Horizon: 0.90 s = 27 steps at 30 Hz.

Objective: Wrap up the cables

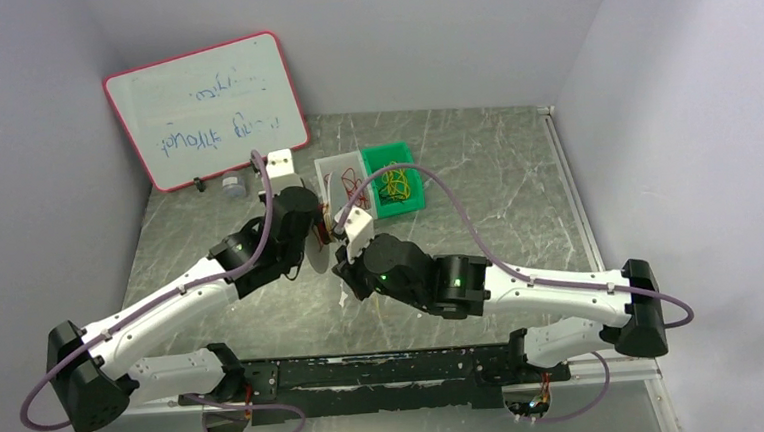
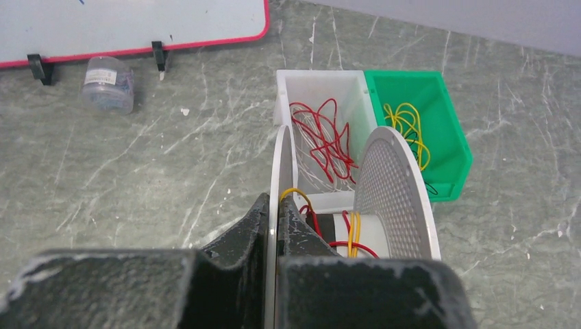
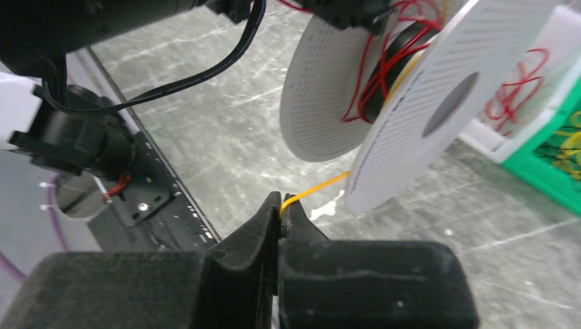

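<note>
My left gripper (image 2: 277, 205) is shut on one flange of a white spool (image 2: 284, 154), held on edge above the table. Red and yellow cables (image 2: 353, 233) are wound round its hub, beside the perforated far flange (image 2: 394, 185). In the right wrist view my right gripper (image 3: 281, 204) is shut on a thin yellow cable (image 3: 318, 186) that runs up behind the spool (image 3: 411, 123). Red cable turns (image 3: 377, 75) show on the hub. From above, both grippers meet mid-table, left (image 1: 315, 242) and right (image 1: 346, 268).
A white bin (image 2: 284, 86) holds loose red cables (image 2: 325, 137). A green bin (image 2: 455, 133) next to it holds yellow cables (image 2: 408, 127). A whiteboard (image 1: 206, 107) leans at the back left, with a small clear jar (image 2: 108, 83) in front of it.
</note>
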Motion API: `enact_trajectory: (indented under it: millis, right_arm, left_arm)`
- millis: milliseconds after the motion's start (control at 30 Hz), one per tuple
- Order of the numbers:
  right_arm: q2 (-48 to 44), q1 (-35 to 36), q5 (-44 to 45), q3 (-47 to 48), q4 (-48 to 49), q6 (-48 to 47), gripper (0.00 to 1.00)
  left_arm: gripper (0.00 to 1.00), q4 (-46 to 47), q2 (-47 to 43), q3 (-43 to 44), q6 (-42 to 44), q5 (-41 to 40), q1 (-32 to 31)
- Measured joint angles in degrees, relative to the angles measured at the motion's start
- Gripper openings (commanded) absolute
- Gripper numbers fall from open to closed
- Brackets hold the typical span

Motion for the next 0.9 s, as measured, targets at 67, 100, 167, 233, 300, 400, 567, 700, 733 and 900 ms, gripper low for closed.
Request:
enact_trajectory:
  millis: [67, 100, 167, 233, 300, 400, 567, 700, 733, 900]
  right_arm:
    - [0.5, 0.0, 1.4, 2.7, -3.6, -2.9, 0.0]
    - [0.9, 0.0, 2.1, 4.0, -5.1, -4.3, 0.0]
    - [1.8, 0.0, 3.1, 6.1, -7.5, -6.9, 0.0]
    - [2.8, 0.0, 4.0, 8.0, -9.7, -9.7, 0.0]
    - [3.4, 0.0, 4.6, 8.9, -10.8, -12.2, 0.0]
    - [3.4, -0.1, 5.1, 8.9, -11.6, -16.0, 0.0]
    - [3.4, -0.2, 5.4, 8.9, -11.6, -23.5, 0.0]
    - [2.5, -0.2, 5.6, 8.2, -10.8, -30.3, 0.0]
    - [1.9, -0.2, 5.4, 7.4, -10.2, -32.2, 0.0]
    - [-3.2, -0.2, 3.4, 1.1, -5.2, -41.9, 0.0]
  left_arm:
    - [0.07, 0.0, -0.5, -0.7, -1.2, 0.0, 0.0]
    - [0.07, 0.1, -0.8, -1.1, -1.7, 0.1, 0.0]
    - [0.07, 0.1, -1.0, -1.6, -2.4, 0.2, 0.0]
    - [0.07, 0.1, -1.1, -2.1, -2.9, 0.2, 0.0]
    - [0.07, 0.1, -1.1, -2.5, -3.3, 0.3, 0.1]
    - [0.07, 0.0, -1.2, -2.8, -3.7, 0.5, 0.2]
    - [0.07, 0.0, -1.0, -2.8, -3.5, 1.2, 0.4]
    - [0.07, 0.5, -0.7, -2.8, -2.8, 3.2, 0.5]
    - [0.07, 0.8, -0.7, -2.9, -2.5, 3.8, 0.5]
    - [0.07, 1.8, -0.7, -2.9, -1.4, 6.8, 0.5]
